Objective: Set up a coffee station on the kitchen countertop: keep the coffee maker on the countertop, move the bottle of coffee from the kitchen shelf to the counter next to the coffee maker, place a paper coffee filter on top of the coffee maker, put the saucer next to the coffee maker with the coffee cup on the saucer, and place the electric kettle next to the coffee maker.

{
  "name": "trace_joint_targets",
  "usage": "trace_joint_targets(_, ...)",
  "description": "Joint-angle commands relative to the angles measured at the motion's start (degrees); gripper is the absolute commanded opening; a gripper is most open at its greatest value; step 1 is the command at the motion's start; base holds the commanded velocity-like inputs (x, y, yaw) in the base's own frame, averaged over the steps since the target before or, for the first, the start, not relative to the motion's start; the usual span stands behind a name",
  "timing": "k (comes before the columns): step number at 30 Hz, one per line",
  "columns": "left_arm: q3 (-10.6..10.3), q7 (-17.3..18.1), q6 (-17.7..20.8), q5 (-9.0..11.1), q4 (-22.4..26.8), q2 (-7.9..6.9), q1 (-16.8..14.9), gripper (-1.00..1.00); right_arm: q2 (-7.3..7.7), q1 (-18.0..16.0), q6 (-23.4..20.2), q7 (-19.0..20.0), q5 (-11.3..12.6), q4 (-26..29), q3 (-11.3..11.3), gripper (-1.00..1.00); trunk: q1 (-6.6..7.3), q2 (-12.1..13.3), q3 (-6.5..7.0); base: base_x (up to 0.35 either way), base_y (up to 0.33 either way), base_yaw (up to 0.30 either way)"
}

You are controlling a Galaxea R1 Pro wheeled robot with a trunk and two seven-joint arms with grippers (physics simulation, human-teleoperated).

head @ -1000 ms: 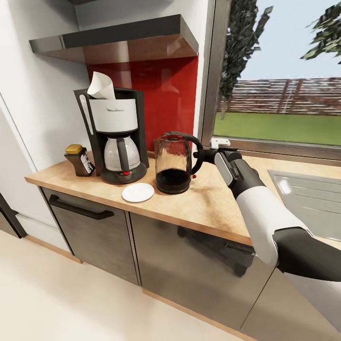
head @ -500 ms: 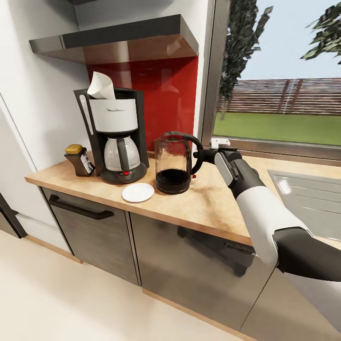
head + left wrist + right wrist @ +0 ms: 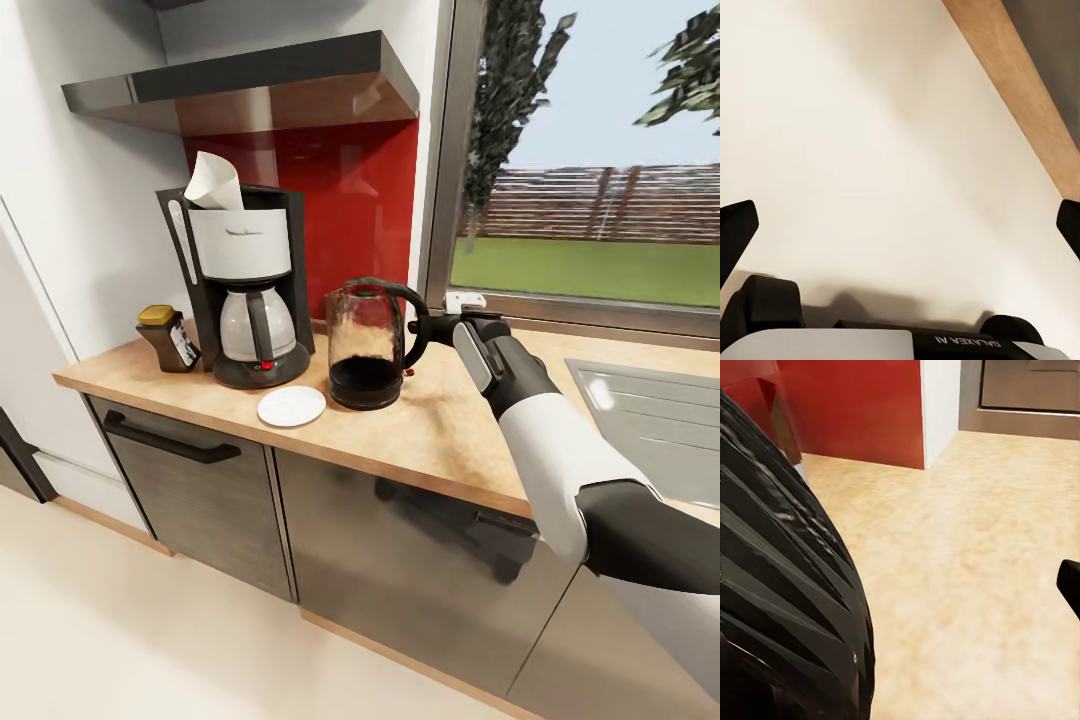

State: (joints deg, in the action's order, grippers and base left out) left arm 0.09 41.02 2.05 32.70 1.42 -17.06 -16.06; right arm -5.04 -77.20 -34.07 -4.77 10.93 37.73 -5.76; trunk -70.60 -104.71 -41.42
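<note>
Electric kettle (image 3: 366, 345): clear glass jug, black base, lid and looped handle, upright on bench (image 3: 440, 425) just right of coffee maker (image 3: 246, 285). Right tool (image 3: 432, 322) at the handle; grip state cannot be told. Left tool (image 3: 900, 225) spread wide, holding nothing.

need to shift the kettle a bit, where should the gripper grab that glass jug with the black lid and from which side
Take the transparent glass electric kettle with black base and lid by its black looped handle. The kettle stands upright and the loop juts toward the window side, away from the black and white coffee maker, so come in level from that side, where the right gripper already sits.
</note>
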Motion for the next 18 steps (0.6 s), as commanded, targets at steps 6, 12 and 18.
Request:
trace_joint_targets(6,-0.01,0.20,0.23,0.20,-0.01,-0.03,-0.03,1.00,0.03,0.00,-0.21,-0.50,0.59,0.06,-0.22,1.00,0.01,-0.03,-0.06,-0.002,0.000,0.000)
trace_joint_targets(12,-0.01,0.20,0.24,0.20,-0.01,-0.04,-0.03,1.00,0.03,-0.04,-0.21,-0.50,0.59,0.06,-0.22,1.00,0.01,-0.03,-0.06,-0.027,0.000,0.000)
trace_joint_targets(18,-0.01,0.20,0.24,0.19,-0.01,-0.07,-0.03,1.00,0.03,-0.05,-0.21,-0.50,0.59,0.06,-0.22,1.00,0.01,-0.03,-0.06,-0.051,0.000,0.000)
